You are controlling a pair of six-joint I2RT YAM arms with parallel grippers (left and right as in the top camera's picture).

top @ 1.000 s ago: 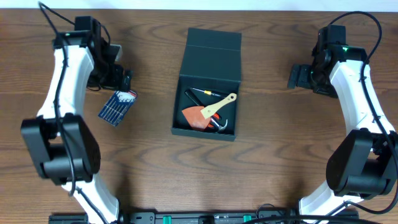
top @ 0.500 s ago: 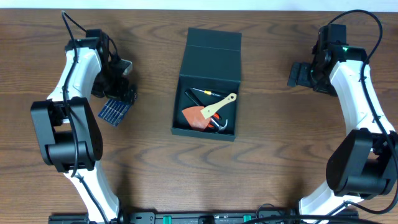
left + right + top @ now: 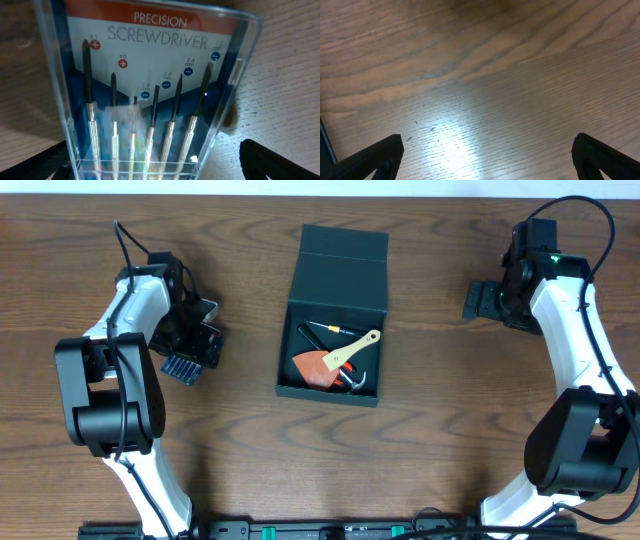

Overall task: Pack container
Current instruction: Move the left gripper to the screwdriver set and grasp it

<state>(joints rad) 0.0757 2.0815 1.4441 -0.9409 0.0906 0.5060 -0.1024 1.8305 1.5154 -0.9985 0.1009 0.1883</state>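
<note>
**A:** What has changed in the last second?

**B:** The left arm has come down near the worktop's far-left corner. It now sits right over the small blue plastic case of precision screwdrivers (image 3: 150, 90). The case may have been nudged slightly, but the arm hides most of it from overhead, so I can't be sure. The right arm hasn't moved.

**A:** What does that mean for the packing?

**B:** I'd judge the case is the next item to go in, and this is the approach to grasp it. It is not yet lifted.

**A:** How do the left fingers (image 3: 280, 162) stand?

**B:** They are spread wide, one on each side of the case's near end, which lies between them. Whether either one touches the plastic I cannot tell. Nothing is pinched yet.

**A:** And the right fingers (image 3: 370, 160)?

**B:** Also spread, holding nothing, over bare brown wooden worktop (image 3: 420, 460).

**A:** Where is the container?

**B:** The dark teal-black square card container (image 3: 343, 260) stands mid-worktop, well apart from the case. Its flap lid is folded back, and a wooden-handled tool (image 3: 355, 348) and a red-orange piece (image 3: 312, 367) already lie inside.
</note>
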